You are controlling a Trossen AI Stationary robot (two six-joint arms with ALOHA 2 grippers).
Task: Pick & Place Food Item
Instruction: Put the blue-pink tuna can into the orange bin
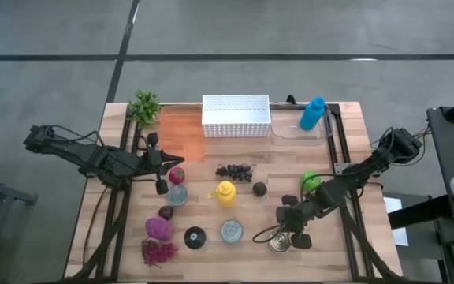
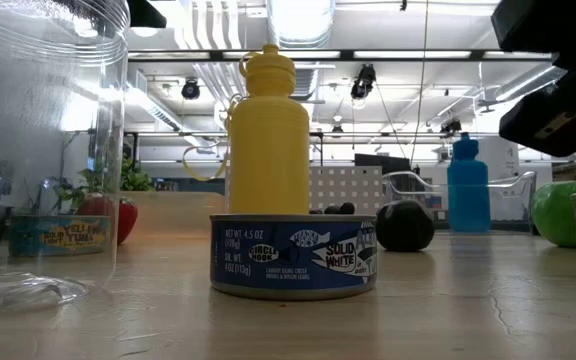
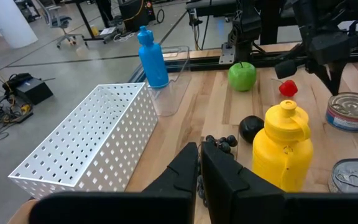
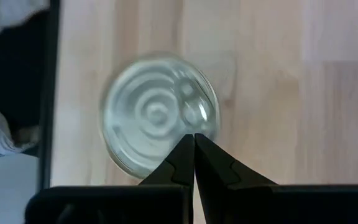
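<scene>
Wooden table [image 1: 353, 118] on grey floor [image 1: 46, 79], lit workshop behind

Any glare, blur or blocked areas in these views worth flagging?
Low view: ceiling lights bloom, a blurred clear jar fills the left. Right wrist view: the can is soft and washed out with glare. High view: evenly lit. Left wrist view: sharp, the left hand hides the bottom.
</scene>
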